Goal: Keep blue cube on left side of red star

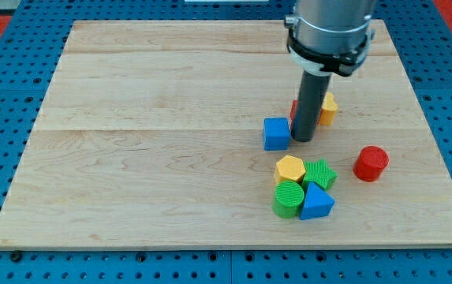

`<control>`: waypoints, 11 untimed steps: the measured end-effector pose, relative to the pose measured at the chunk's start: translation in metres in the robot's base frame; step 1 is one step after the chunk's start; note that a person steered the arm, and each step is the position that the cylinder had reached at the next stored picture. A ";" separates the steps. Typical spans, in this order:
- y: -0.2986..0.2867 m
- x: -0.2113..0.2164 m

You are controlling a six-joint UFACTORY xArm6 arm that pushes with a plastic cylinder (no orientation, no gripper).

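Observation:
The blue cube (276,133) sits on the wooden board right of centre. My tip (302,140) rests on the board just to the right of the blue cube, touching or nearly touching its right side. The red star (294,107) is mostly hidden behind the rod; only red slivers show at the rod's left and right edges, up and right of the blue cube. A yellow block (328,108) peeks out on the rod's right side.
Below the tip is a tight cluster: a yellow hexagon (289,169), a green star (319,173), a green cylinder (289,198) and a blue triangle (316,202). A red cylinder (371,163) stands alone at the right. The board's right edge (438,158) is near.

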State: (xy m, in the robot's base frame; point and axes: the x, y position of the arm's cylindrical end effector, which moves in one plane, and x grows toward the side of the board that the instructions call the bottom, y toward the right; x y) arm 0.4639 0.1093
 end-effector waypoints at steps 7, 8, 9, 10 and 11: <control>-0.062 0.043; -0.119 0.049; -0.101 0.034; -0.100 -0.003; -0.092 -0.004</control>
State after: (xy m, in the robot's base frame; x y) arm 0.4595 0.0175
